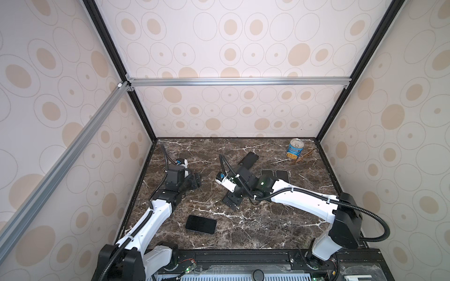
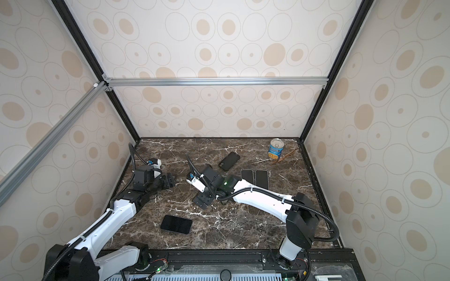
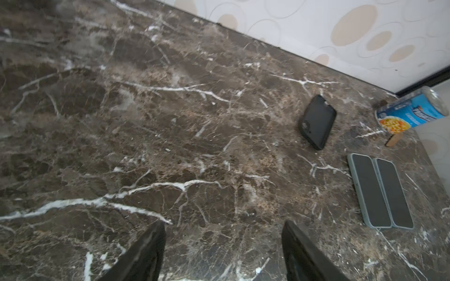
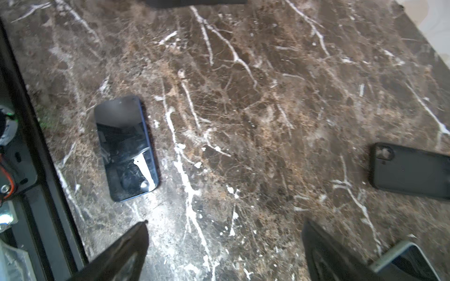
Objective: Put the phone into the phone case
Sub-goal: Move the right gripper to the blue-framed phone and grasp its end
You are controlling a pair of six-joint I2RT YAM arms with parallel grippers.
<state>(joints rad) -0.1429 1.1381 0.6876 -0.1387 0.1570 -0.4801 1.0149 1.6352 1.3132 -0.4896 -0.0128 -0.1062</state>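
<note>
Right wrist view: what do we see at the right end effector (image 4: 225, 221)? (A)

Its fingers (image 4: 126, 250) stand apart over bare worktop (image 4: 243, 109), gripping nothing. The phone (image 4: 126, 148) lies screen-up out past one finger, well apart. The phone case (image 4: 411, 171) lies flat out past the other finger. (B)

So in both top views we find it between the two? (A)

Yes, the phone (image 1: 201, 224) is on its front-edge side and the phone case (image 1: 250, 159) on its back-wall side. (B)

And the left end effector (image 3: 224, 222)? (A)

Its fingers are apart too, and empty. Far ahead of it we see the phone case, then two pale-edged slabs (image 3: 370, 189) touching side by side, and a can (image 3: 411, 109) farther off. (B)
</note>
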